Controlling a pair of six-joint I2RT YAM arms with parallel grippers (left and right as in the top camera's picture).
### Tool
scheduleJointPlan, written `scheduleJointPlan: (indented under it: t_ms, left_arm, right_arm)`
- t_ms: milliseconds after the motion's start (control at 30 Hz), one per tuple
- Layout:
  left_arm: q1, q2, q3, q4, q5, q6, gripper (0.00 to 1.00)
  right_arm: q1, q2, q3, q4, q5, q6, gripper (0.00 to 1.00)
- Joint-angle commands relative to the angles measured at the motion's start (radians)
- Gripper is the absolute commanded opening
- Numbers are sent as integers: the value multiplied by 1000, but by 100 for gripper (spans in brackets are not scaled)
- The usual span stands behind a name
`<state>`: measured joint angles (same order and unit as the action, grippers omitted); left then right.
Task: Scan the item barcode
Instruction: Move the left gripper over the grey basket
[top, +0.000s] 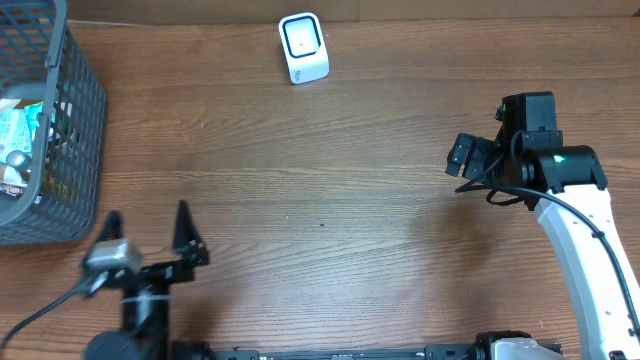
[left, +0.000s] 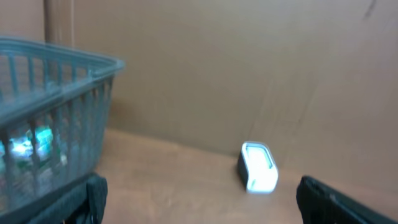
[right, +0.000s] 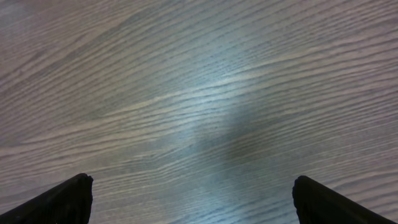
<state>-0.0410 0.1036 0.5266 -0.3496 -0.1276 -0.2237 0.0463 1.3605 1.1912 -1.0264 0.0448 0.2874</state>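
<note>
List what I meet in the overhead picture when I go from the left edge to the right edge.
grey basket → left gripper → white scanner → right gripper

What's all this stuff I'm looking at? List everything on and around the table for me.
brown wooden table: one, brown, under everything.
grey slatted plastic basket: one, grey, at the table's far left edge.
packaged items: number unclear, green and white wrappers, inside the basket.
small white barcode scanner: one, white with a dark window, at the back edge near the middle.
brown cardboard wall: one, brown, behind the table.
left arm: one, black, near edge on the left; left fingers spread open, empty.
right arm: one, white with a black head, on the right; right fingers spread open, empty, over bare wood.
</note>
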Motion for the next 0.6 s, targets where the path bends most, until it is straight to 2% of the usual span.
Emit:
scheduleJointPlan:
  t_ms: [0,167,333,433,567]
  left_arm:
    - [2,130,255,-128,21,39,100]
    - [2,439,722,-497,75,125,100]
    - [2,803,1242,-919,237,153,100]
    - [2,965,1457,-1027,288,153,99]
    - [2,1093,1592,-1049,285,158,99]
  right_arm:
    - [-2,-6,21,3,10,-6,100]
    - [-2,-6,21,3,10,-6,100]
    - [-2,-6,21,3,10,-6,100]
    - [-2,-6,21,3,10,-6,100]
    - [-2,-6,21,3,10,-6,100]
